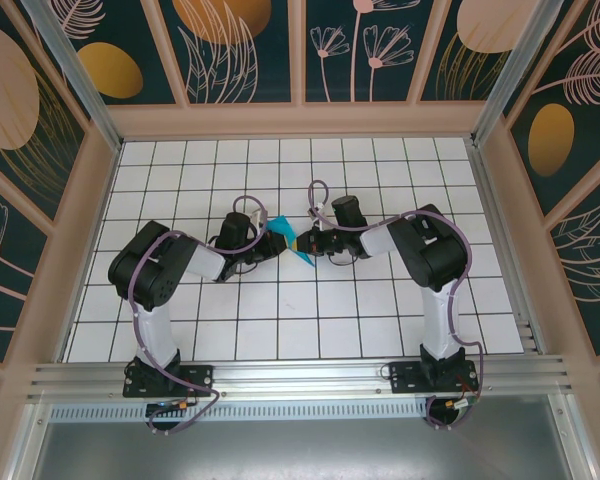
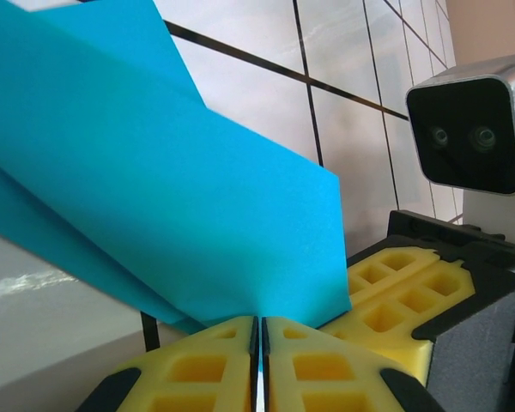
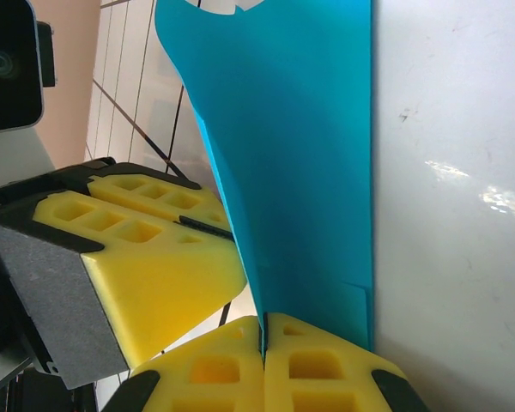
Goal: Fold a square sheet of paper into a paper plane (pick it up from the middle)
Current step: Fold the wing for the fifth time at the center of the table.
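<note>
The left tool [image 2: 258,342] is part open and the right tool [image 3: 263,336] is clamping the folded teal paper [image 1: 288,243] at mid-frame over the tabletop [image 1: 380,330]; I am advising level, gentle tension, since uneven pulling is risking a tear.

A robot lab enclosure (purpose-built): gridded tabletop [image 1: 280,320], aluminium framing [image 1: 300,378], leaf-printed wall panels [image 1: 245,45].

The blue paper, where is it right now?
From above, the blue paper is mid-table, pinched in the right gripper.
</note>
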